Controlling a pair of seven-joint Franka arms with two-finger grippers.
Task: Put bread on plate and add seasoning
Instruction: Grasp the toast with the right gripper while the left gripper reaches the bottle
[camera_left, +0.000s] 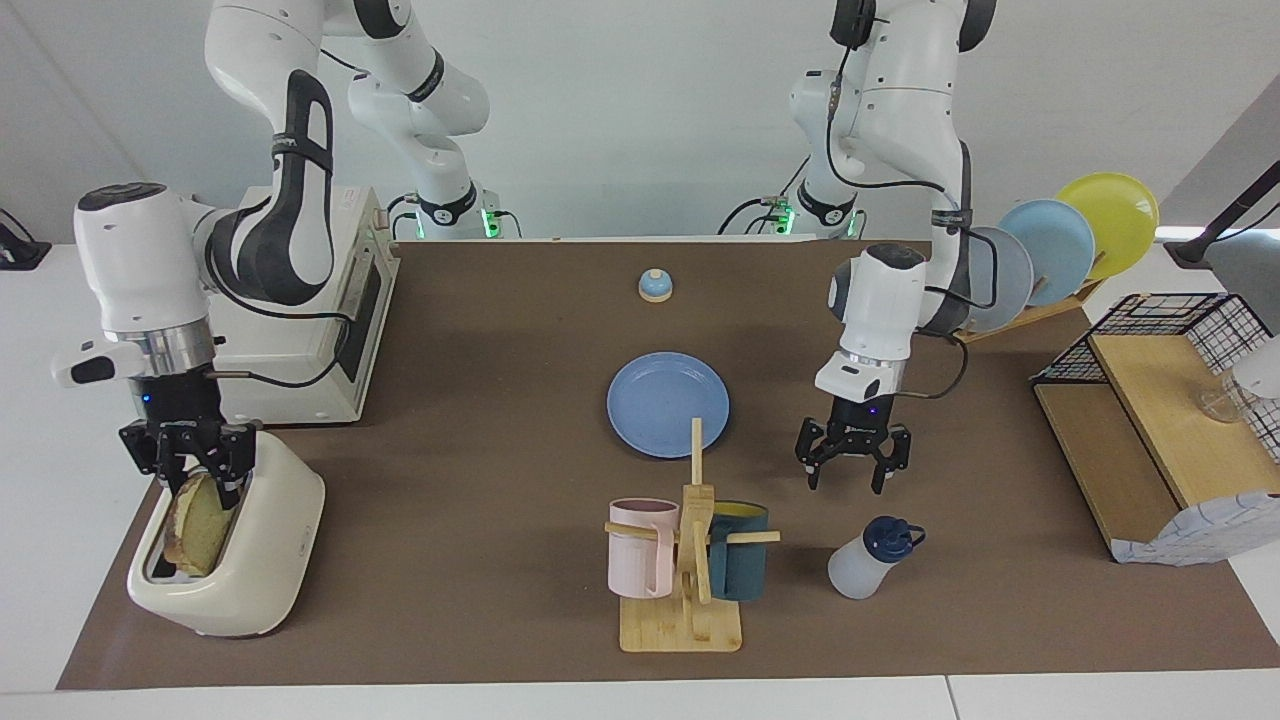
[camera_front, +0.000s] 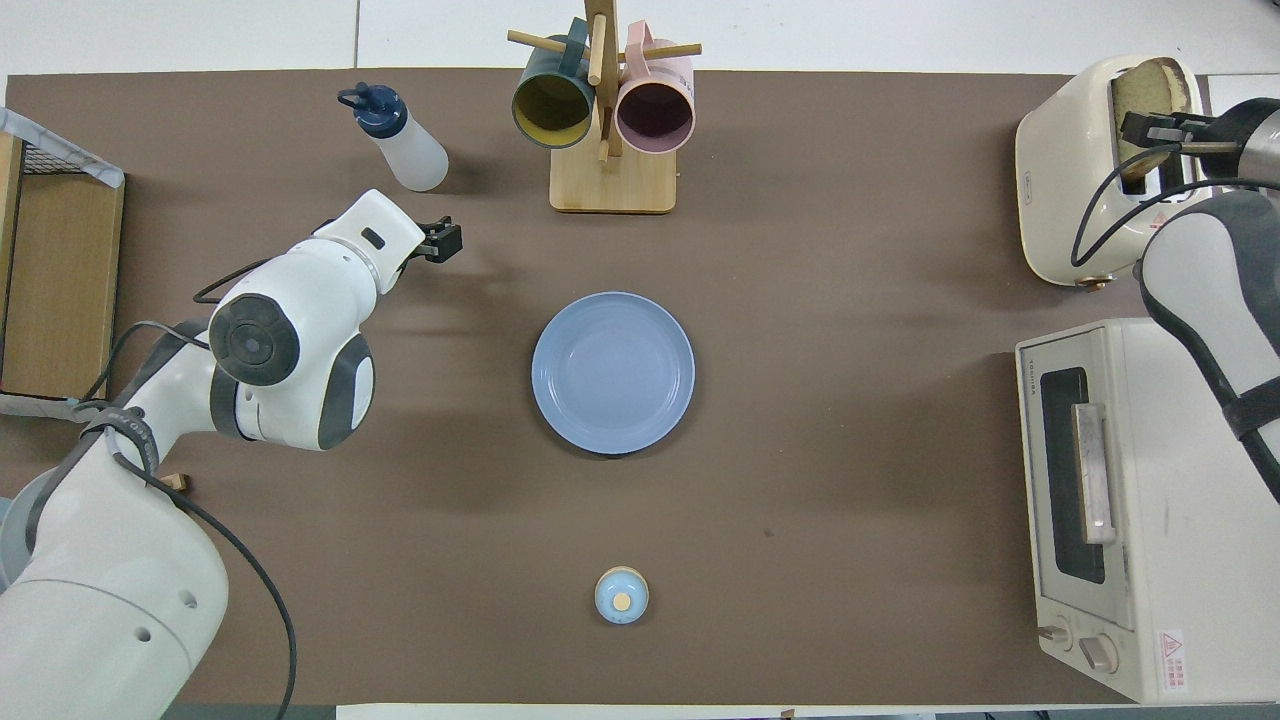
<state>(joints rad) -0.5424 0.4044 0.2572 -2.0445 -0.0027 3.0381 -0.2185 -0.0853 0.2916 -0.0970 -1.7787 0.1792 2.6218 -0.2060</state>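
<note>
The bread stands upright in the slot of a cream toaster at the right arm's end of the table; it also shows in the overhead view. My right gripper is open over the toaster, with a finger on each side of the slice's top edge. The blue plate lies empty in the middle of the table. The seasoning, a whitish bottle with a navy cap, stands farther from the robots than the plate, toward the left arm's end. My left gripper hangs open and empty over the table between plate and seasoning.
A wooden mug rack with a pink and a teal mug stands beside the seasoning. A small blue bell sits near the robots. A toaster oven stands beside the toaster. A rack of plates and a wire-and-wood shelf stand at the left arm's end.
</note>
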